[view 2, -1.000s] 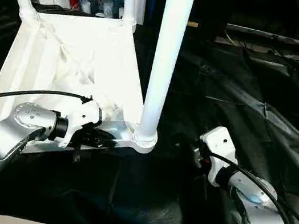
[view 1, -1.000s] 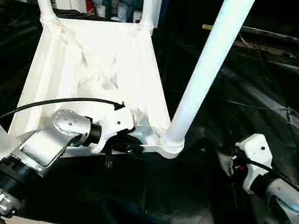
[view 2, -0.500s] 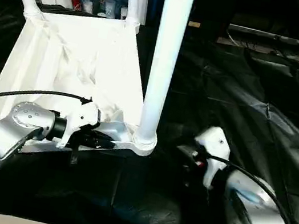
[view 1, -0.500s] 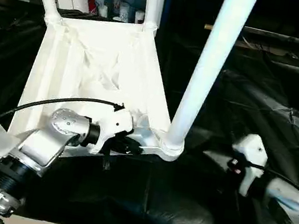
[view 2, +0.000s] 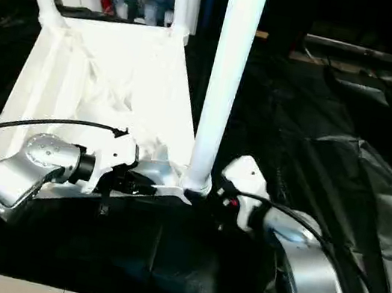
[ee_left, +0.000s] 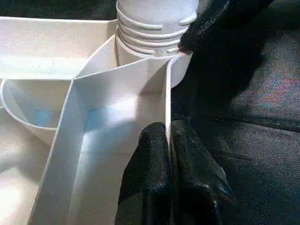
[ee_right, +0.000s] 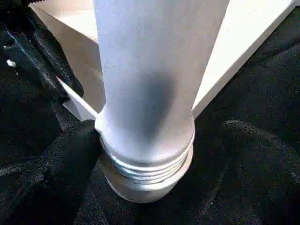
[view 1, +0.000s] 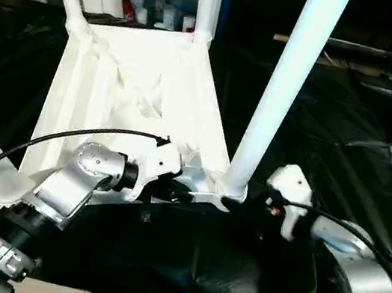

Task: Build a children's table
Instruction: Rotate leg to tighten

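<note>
Our left gripper [ee_left: 169, 154] pinches a thin rim rib of the upside-down children's table [view 1: 125, 96] on the black sheet [view 1: 354, 114]. Looks light, stiff, slick plastic, so we'd grab the near leg [ee_right: 147, 70] low, where our right gripper [ee_right: 154, 154] straddles it wide open. Its wrist view reveals exposed threads.

I see the small white plastic children's table [view 1: 132, 97] lying upside down on the black cloth [view 1: 352, 121], ribbed underside up. White tubular legs [view 1: 286, 86] stand upright from its round corner sockets, the near one's threads still showing.
</note>
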Tool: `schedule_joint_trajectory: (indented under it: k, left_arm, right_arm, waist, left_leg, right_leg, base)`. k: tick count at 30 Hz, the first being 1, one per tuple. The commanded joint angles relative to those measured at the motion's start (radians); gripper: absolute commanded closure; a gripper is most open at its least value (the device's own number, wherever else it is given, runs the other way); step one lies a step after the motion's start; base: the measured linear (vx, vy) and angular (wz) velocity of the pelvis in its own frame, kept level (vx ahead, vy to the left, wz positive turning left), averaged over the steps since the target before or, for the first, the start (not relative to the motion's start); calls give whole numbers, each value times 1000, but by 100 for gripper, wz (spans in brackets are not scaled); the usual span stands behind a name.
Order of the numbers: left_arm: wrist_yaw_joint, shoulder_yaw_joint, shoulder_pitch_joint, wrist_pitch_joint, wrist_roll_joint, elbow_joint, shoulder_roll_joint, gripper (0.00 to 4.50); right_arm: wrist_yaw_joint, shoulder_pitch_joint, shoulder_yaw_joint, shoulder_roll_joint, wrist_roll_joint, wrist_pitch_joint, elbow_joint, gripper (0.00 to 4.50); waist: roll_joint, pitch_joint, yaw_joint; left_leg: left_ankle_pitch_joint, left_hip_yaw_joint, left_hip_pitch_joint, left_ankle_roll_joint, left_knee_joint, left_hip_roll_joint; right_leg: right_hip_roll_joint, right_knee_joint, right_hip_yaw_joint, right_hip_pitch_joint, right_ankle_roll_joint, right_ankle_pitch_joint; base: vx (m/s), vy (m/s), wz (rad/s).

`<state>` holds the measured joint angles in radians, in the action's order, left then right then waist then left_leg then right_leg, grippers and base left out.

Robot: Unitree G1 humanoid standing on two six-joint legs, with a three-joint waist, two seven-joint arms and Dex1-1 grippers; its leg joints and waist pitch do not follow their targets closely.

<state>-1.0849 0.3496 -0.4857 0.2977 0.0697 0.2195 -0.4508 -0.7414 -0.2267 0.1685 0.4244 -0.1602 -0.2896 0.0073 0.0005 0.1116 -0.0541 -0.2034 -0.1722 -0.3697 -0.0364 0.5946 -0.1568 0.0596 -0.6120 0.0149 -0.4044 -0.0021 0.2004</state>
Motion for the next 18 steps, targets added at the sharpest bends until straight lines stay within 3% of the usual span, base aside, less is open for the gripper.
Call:
schedule_joint_trajectory:
  k: [1, 4, 6, 18]
  left_arm:
    - [-8, 12, -5, -11, 3, 14, 6, 448]
    - [-9, 13, -3, -13, 0, 16, 6, 448]
    - [-11, 12, -5, -15, -3, 20, 7, 450]
    - [-13, 13, 0, -12, -11, 17, 3, 450]
  right_arm:
    - [-2, -8, -12, -5, -15, 20, 6, 0]
    - [-10, -10, -15, -13, -21, 34, 16, 0]
    - [-12, -11, -16, -16, -22, 38, 21, 36]
    - [-26, -12, -16, -29, -27, 52, 53, 130]
  waist:
    - [-4, -72, -1]
    - [-3, -72, -2]
    - [-3, -73, -2]
    - [-5, -73, -4]
  left_leg:
    - [-40, 17, 10, 96, -65, -66]
    - [-48, 17, 10, 95, -65, -67]
    - [-45, 17, 10, 96, -65, -67]
    - [-44, 17, 10, 100, -64, -66]
  right_leg:
    - [80, 48, -41, 55, -317, -42]
    - [80, 49, -41, 55, -318, -36]
    - [80, 48, -41, 55, -320, -41]
    - [80, 47, -40, 55, -322, -35]
  base:
    - [0, 0, 0]
    - [0, 0, 0]
    - [0, 0, 0]
    - [0, 0, 0]
